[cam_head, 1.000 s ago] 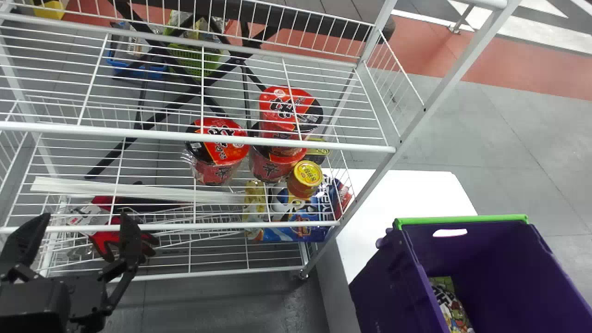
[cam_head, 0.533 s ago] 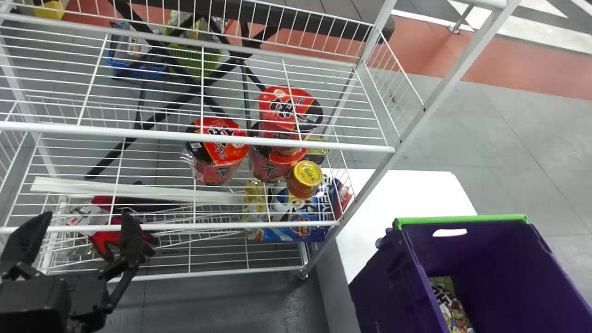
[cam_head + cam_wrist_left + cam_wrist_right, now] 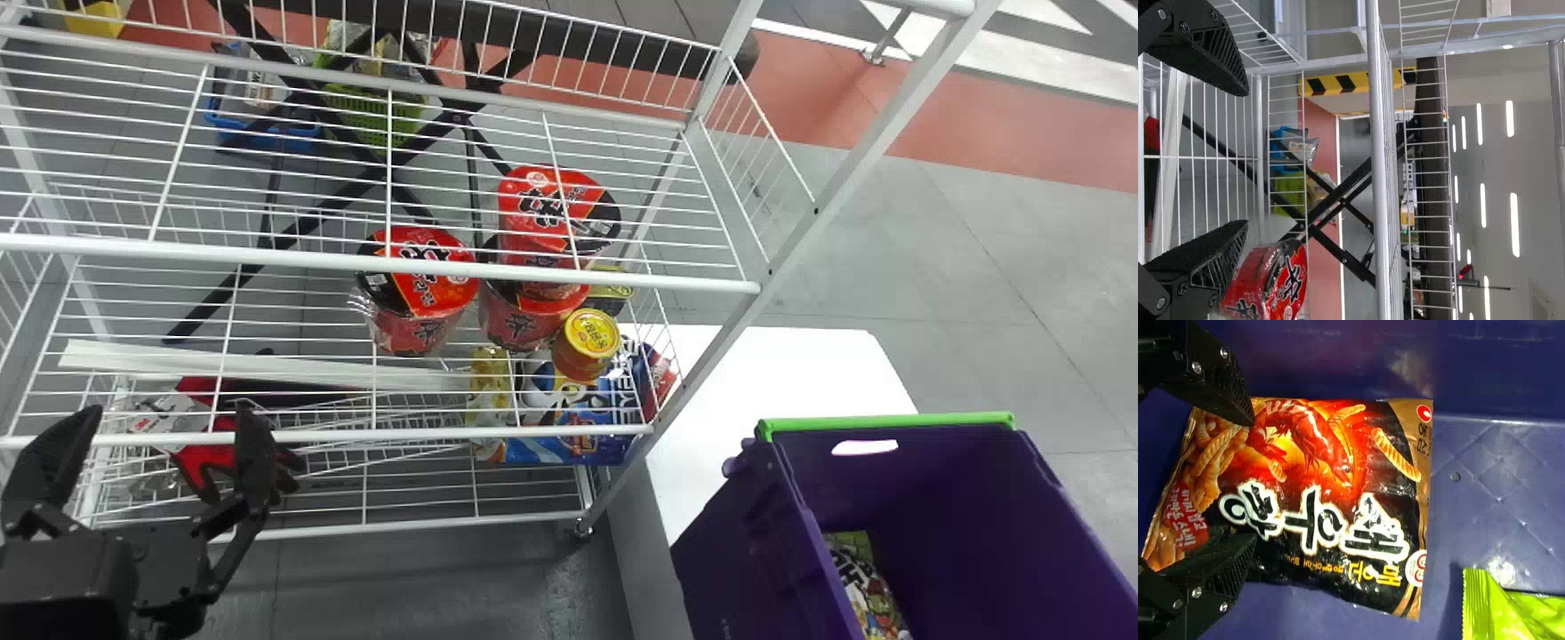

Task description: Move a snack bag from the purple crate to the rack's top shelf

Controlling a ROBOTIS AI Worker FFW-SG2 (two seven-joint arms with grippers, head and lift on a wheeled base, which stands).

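Your right gripper (image 3: 1254,481) gaped empty over the snack bag (image 3: 1331,480) at four o'clock – left gripper (image 3: 167,412) wide, empty at eight

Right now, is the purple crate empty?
No, the purple crate isn't empty: a red and black snack bag lies on its floor, and a bright green packet is near it.

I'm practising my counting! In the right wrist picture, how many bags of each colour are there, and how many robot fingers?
Black, red and orange shiny snack bag: 1
Bright green shiny bag, partly out of the picture: 1
Black, ridged fingers of the right hand: 2
Total: 4
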